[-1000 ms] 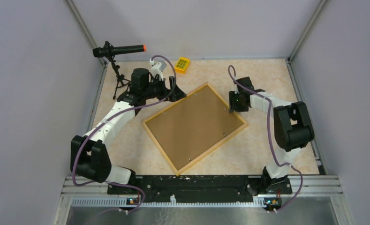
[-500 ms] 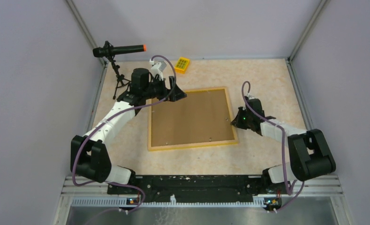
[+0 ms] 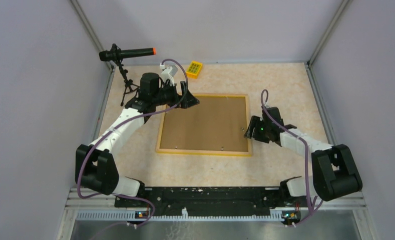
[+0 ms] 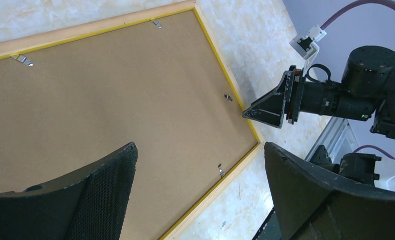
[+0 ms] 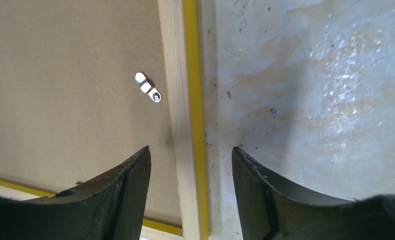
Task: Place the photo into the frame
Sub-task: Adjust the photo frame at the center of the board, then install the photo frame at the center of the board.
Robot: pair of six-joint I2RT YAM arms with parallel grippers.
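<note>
A small walled booth around a pale stone-patterned table, seen from above.

Three plain lilac-grey walls, the left wall [image 3: 35,75], the back wall [image 3: 210,25] and the right wall [image 3: 370,75], close in the table top [image 3: 285,85], which is beige with a marbled pattern. Slim metal posts [image 3: 87,27] run up the two back corners. A black rail [image 3: 210,195] crosses the near edge, with a ribbed metal strip [image 3: 210,215] just in front of it. The light is soft and even, leaving a faint sheen on the table.
</note>
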